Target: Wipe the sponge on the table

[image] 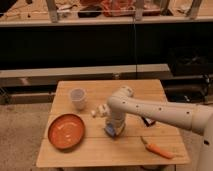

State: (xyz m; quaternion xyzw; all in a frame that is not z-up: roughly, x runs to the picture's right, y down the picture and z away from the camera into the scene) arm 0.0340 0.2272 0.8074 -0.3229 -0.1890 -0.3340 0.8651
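The table (95, 155) is a small light wooden one with a pale plank top. My gripper (114, 128) points down at the middle of it, at the end of the white arm reaching in from the right. It is part open around the sponge (111, 131), a small light-blue block pressed against the table top. Only the lower edge of the sponge shows below the gripper.
A white cup (77, 97) stands at the back left and an orange plate (66, 131) lies at the front left. A white carton (99, 110) lies just left of the arm. A carrot (158, 149) lies at the front right. A dark block (148, 121) peeks out behind the arm.
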